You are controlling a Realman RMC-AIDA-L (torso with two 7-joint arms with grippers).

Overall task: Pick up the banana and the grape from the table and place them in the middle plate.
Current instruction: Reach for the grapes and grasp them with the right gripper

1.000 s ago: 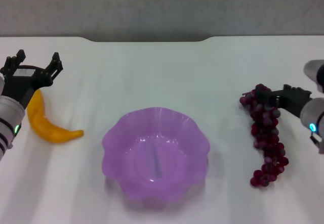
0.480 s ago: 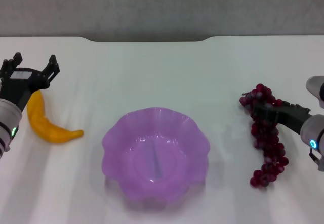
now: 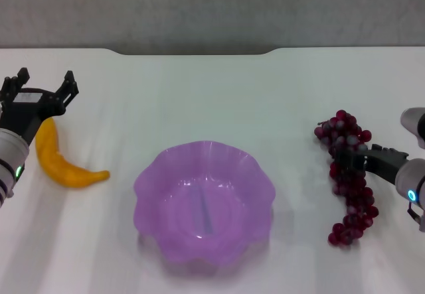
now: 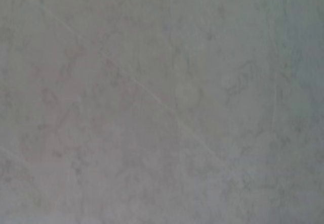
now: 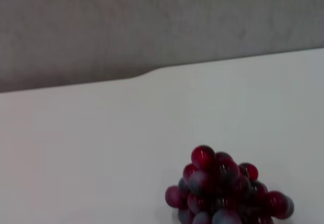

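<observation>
Your left gripper [image 3: 38, 89] hung at the left edge, fingers [image 3: 69, 85] spread apart. Your right gripper [image 3: 350, 156] reached inward from the right edge, low and level.

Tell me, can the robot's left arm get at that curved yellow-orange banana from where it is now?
Probably yes. The left gripper sits open right over the far end of the curved yellow-orange banana, which lies alone on the plain white table with nothing crowding it.
</observation>
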